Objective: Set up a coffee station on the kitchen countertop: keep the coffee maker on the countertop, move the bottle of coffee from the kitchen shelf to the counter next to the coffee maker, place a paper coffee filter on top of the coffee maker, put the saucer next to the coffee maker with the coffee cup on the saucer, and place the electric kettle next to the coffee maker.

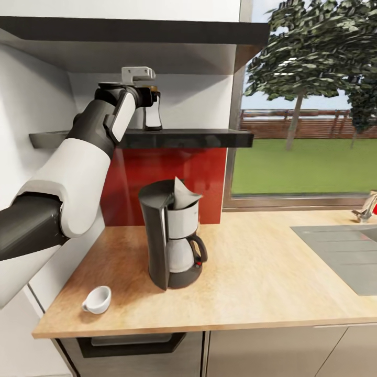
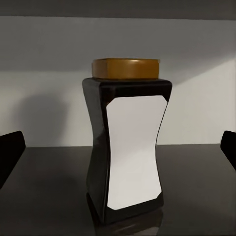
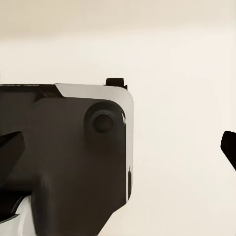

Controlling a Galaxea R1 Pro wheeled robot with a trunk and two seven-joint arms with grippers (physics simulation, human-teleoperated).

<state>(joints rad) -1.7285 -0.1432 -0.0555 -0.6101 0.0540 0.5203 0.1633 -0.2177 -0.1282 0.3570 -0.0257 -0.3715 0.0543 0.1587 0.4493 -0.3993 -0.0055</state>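
Observation:
The bottle of coffee (image 2: 130, 147), dark and waisted with a white label and a brown-orange cap, stands upright on the black kitchen shelf (image 1: 199, 138). My left gripper (image 1: 148, 99) is raised to the bottle (image 1: 153, 119) and open, one fingertip (image 2: 11, 152) on each side, well apart from it. On the countertop (image 1: 262, 283) below stands the coffee maker (image 1: 173, 238) with a paper coffee filter (image 1: 183, 196) sticking out of its top. The white coffee cup (image 1: 98, 299) lies tilted near the front left corner. My right gripper (image 3: 118, 147) is open and holds nothing. The saucer and electric kettle are out of view.
A grey sink (image 1: 340, 251) is set into the counter at the right, with a faucet (image 1: 365, 210) behind it. A second dark shelf overhangs the shelf. A large window (image 1: 303, 131) fills the right wall. In the right wrist view, part of my own body (image 3: 64, 157) is close.

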